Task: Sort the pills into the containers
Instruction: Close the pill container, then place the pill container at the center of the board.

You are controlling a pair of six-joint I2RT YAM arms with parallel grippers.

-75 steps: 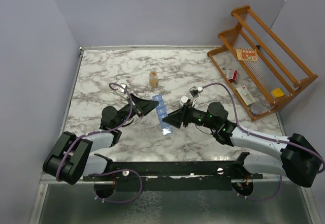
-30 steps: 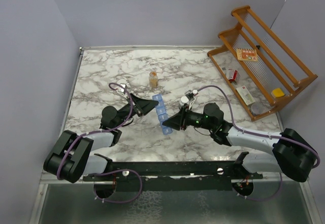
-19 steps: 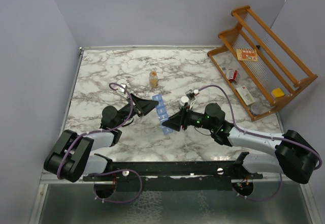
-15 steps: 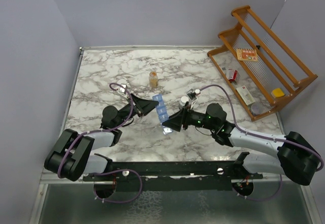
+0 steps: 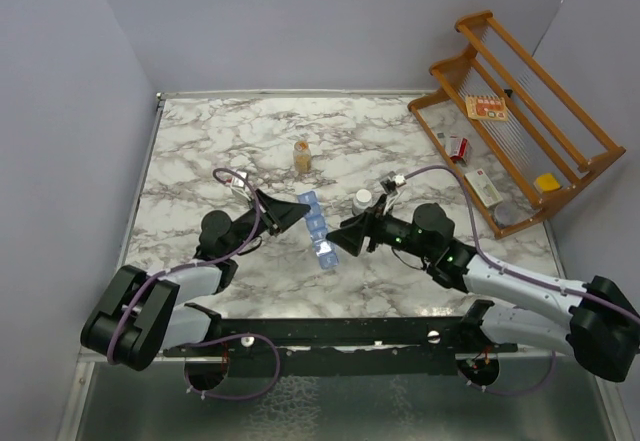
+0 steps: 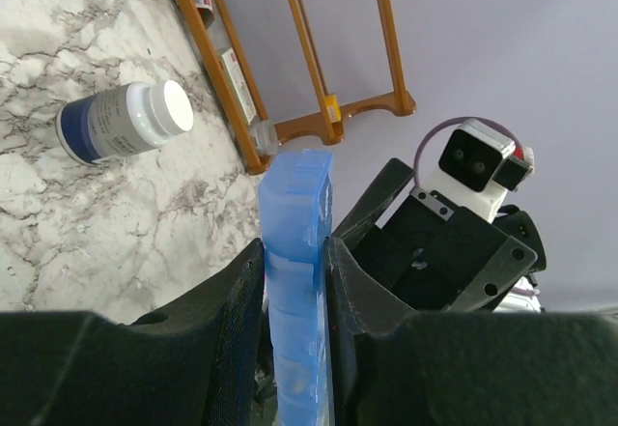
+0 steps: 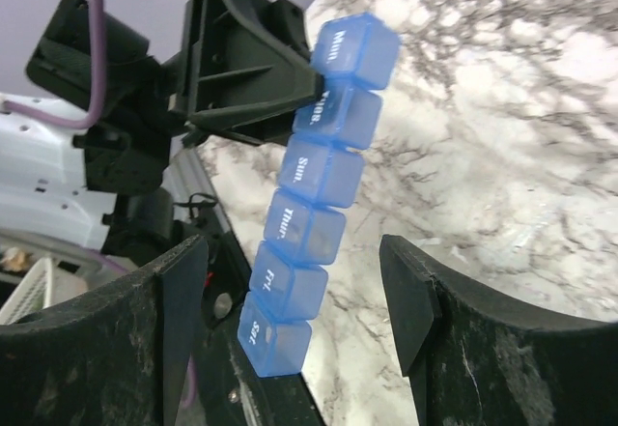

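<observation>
The left tool is clenched on the pill strip — its two fingers press the narrow sides of the blue plastic close to one end. The rest of the row juts out from the grip towards the near edge of the desk. The strip sits about mid-desk between the two arms and looks to be held well above the marble top. Its lids are all down, each printed with a short day name, with "Fri" and "Sat" at the free end.

The right tool is released — its jaws stand wide apart on either side of the strip's free end, touching nothing. A white bottle with a white cap stands just beyond it, and an amber bottle stands farther back. A wooden rack sits at the desk's far right corner.
</observation>
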